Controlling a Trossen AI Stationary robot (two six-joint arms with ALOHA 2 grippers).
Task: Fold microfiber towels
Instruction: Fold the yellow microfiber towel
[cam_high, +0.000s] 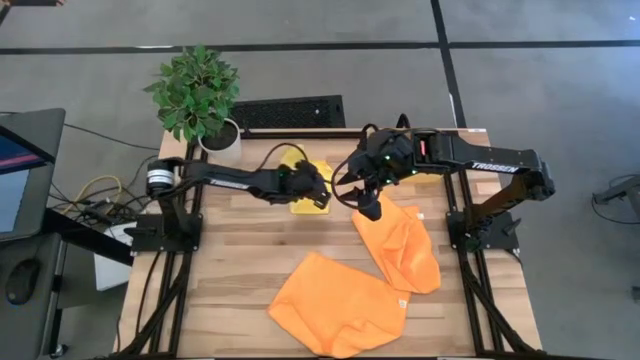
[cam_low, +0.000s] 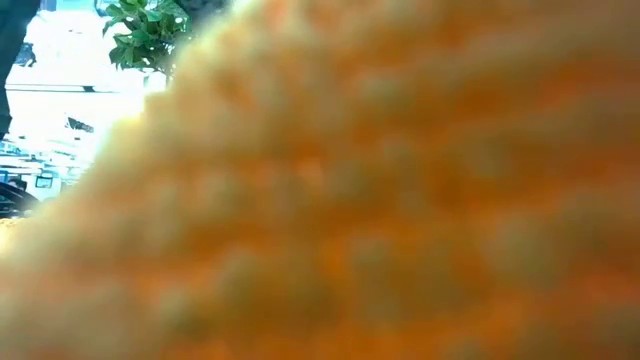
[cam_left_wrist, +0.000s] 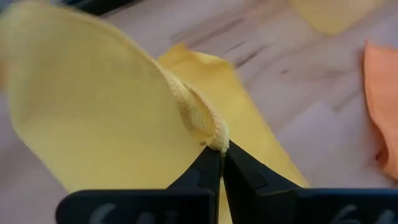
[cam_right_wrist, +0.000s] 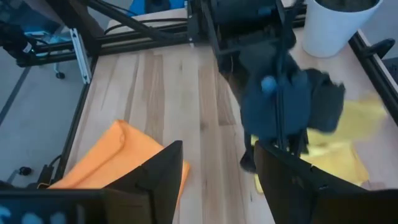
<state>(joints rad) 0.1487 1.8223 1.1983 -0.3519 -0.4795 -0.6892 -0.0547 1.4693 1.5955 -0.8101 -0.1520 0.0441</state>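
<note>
My left end effector (cam_left_wrist: 219, 152) pinches the yellow towel (cam_left_wrist: 93, 106) edge; right end effector (cam_right_wrist: 217, 165) hovers released above the surface (cam_right_wrist: 168, 93).

One word can be read: the white brand word "TROSSEN" is printed along the right arm's dark forearm link (cam_high: 493, 166), seen in the high view over the worktop's far right part, well to the right of the potted plant (cam_high: 198, 95). The same word is on the left arm's forearm link. No other text, number or sign can be read.

A blurred orange towel (cam_low: 380, 200) blocks nearly the whole low view.
</note>
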